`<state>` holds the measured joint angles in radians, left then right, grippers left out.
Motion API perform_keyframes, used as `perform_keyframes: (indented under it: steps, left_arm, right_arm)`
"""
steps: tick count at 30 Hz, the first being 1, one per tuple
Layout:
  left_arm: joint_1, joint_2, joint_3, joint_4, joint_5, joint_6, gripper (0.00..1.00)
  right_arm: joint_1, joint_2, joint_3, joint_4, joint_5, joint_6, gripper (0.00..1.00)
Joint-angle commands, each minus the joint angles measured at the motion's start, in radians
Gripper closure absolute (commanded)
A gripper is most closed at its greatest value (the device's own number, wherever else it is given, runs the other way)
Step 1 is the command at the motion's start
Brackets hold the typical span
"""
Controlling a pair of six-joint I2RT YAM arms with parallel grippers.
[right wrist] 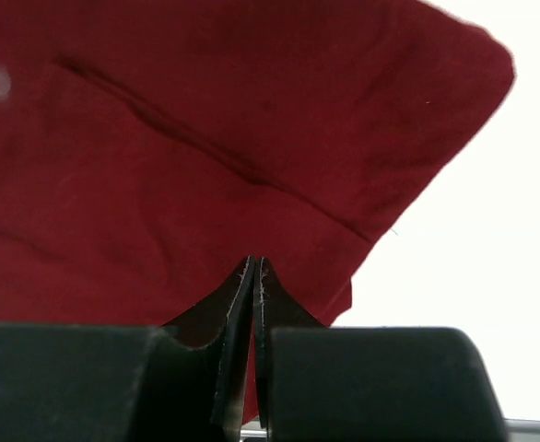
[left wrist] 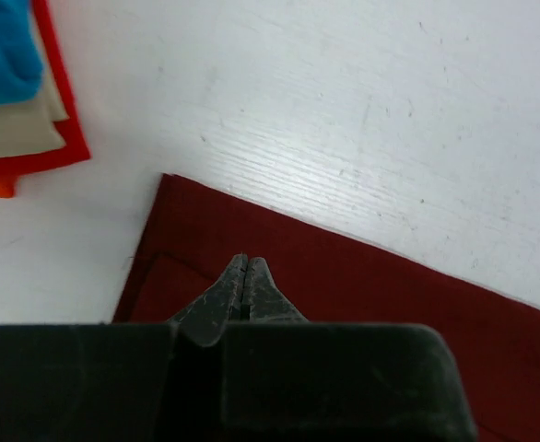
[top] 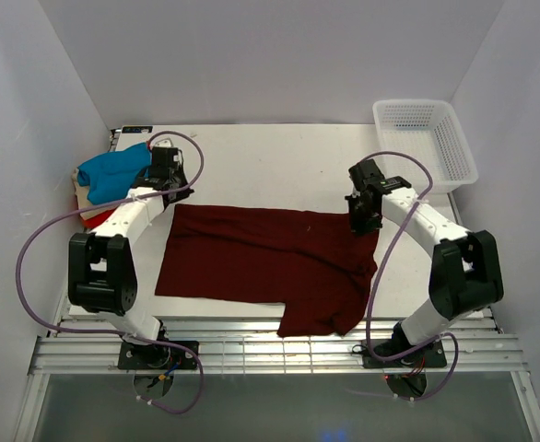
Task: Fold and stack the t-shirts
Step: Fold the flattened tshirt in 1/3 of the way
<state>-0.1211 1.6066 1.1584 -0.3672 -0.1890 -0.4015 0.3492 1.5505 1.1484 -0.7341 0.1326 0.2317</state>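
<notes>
Left claw (left wrist: pixel 244 261) and right claw (right wrist: pixel 253 261), both closed, each over a far corner of the flat maroon t-shirt (top: pixel 261 253).

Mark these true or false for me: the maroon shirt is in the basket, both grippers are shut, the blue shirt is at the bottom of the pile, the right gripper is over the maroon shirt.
1. The maroon t-shirt is in the white mesh basket. False: it lies spread on the table, and the basket stands apart at the far right.
2. Both grippers are shut. True: the left gripper and the right gripper each have their fingertips together.
3. The blue t-shirt is at the bottom of the pile. False: it lies on top, over the beige t-shirt and the red-orange t-shirt.
4. The right gripper is over the maroon t-shirt. True: it is at the shirt's far right corner.
</notes>
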Motion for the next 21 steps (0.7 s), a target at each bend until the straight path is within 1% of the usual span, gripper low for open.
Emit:
perform_keyframes:
  steps: [1,3,9,13,17,21]
  left_arm:
    - [-0.006,0.041,-0.011,0.01,0.135,-0.011,1.0]
    - [-0.009,0.055,-0.025,0.01,0.18,-0.013,1.0]
    - [-0.018,0.09,-0.065,0.005,0.238,-0.039,1.0]
    - [-0.025,0.139,-0.057,-0.013,0.237,-0.049,1.0]
    - [-0.025,0.219,-0.014,-0.044,0.229,-0.049,1.0]
    - [-0.023,0.275,0.02,-0.052,0.206,-0.053,1.0]
  right_arm:
    - [0.005,0.049,0.013,0.019,0.05,0.04,0.92]
    - [0.005,0.08,0.016,0.018,0.074,0.044,0.92]
    - [0.002,0.151,0.033,0.016,0.117,0.044,0.92]
    - [-0.004,0.198,0.048,0.022,0.13,0.046,0.92]
    - [-0.013,0.267,0.082,0.032,0.133,0.047,0.92]
    - [-0.03,0.364,0.158,0.036,0.127,0.035,0.92]
